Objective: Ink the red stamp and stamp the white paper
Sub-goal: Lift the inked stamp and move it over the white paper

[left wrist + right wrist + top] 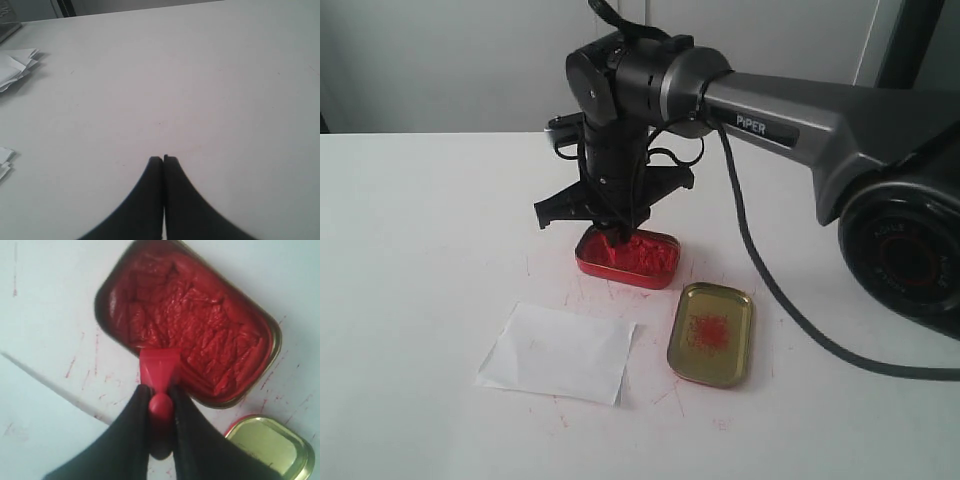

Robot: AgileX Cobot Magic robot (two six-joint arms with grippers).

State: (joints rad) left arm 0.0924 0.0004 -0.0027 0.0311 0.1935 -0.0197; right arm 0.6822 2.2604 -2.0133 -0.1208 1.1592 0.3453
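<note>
Starting at the left, the left gripper [163, 159] hangs low over a bare stretch of white bench [210, 90], its two black fingers pressed together with nothing between them. Some crumpled white scraps [17, 62] lie well apart from it near the bench edge; this gripper does not show in the exterior view.

In the exterior view, the white paper [558, 352] lies flat on the bench toward the near left, slightly creased, with no imprint that can be made out. Faint red flecks dot the bench around it.

Behind the paper and a little to the right sits the red tin [628, 258], open and full of lumpy red ink paste [200, 335]. The right gripper [616, 232] points straight down over the tin's left end. The right wrist view shows it pinching the thin round handle of the red stamp [159, 371], whose square block base is up in the air over the tin's rim.

Right of the paper and in front of the tin lies the gold lid [711, 334], inside up, with a red smear at its middle. It is near both but touches neither.

A black cable [770, 290] trails across the bench beside the lid, and the right arm [840, 125] reaches in from the far right.
</note>
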